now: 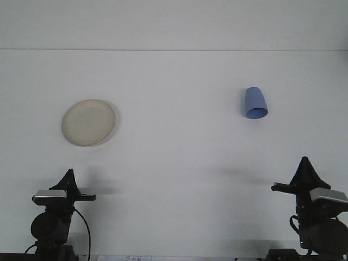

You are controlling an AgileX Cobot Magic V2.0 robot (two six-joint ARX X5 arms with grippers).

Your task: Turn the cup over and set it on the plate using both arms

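Two robot arms sit at the near edge, one on each side. The left gripper (69, 175) is low on the left, and the right gripper (305, 163) is low on the right, close to the edge of the picture. Each one ends in a dark point, and from here I cannot tell if their jaws are spread or pressed together. Neither one is touching anything. Farther back on the left lies one round cream plate (88, 122), flat, with nothing on it. Farther back on the right is one blue cup (255, 103), and its wide open end faces toward us. The cup and the plate are well apart. They both rest on a plain white table (179, 163). Behind the table is a plain white wall (174, 24).
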